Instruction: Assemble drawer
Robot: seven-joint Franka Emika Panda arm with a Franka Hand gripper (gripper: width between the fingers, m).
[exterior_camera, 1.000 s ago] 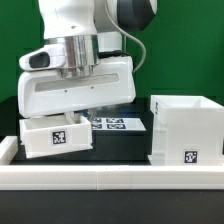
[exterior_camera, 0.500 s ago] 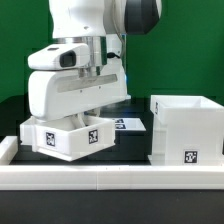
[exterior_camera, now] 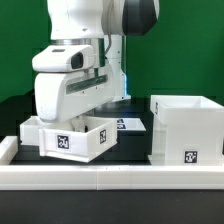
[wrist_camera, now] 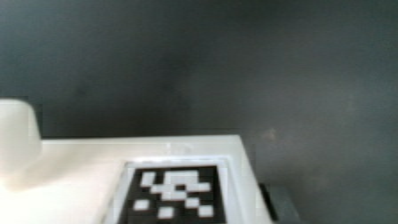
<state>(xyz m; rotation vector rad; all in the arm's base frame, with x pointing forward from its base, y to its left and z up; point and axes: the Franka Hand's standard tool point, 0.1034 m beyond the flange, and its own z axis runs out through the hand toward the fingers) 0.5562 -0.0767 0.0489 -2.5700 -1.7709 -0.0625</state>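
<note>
The small tray [exterior_camera: 68, 139] sits at the exterior view's left, low over the dark table [exterior_camera: 130, 145] and turned so that one corner faces the camera. A square tag shows on each of its two visible walls. Whether it rests on the table or is lifted just clear cannot be told. The wrist view shows a flat white face with one tag [wrist_camera: 175, 192], most likely part of this tray, and one white finger [wrist_camera: 15, 135] at the edge of the picture.

The box housing [exterior_camera: 186, 128] stands upright, well apart, at the exterior view's right (the second tray is partly in sight behind the first, at the left). It looks like thin-walled moulded plastic: light, stiff and smooth, so likely to slip or twist if pinched at a corner. The middle of a tray wall, taken across its thickness from above, seems the safest hold.

The pincer [exterior_camera: 88, 116] reaches down at the tray's far rim, under the bulky white arm [exterior_camera: 80, 80]. It is narrow, clamped on the wall.

Behind, between tray and housing, lies the marker board [exterior_camera: 128, 124]. The low white border wall [exterior_camera: 110, 176] runs along the front.
</note>
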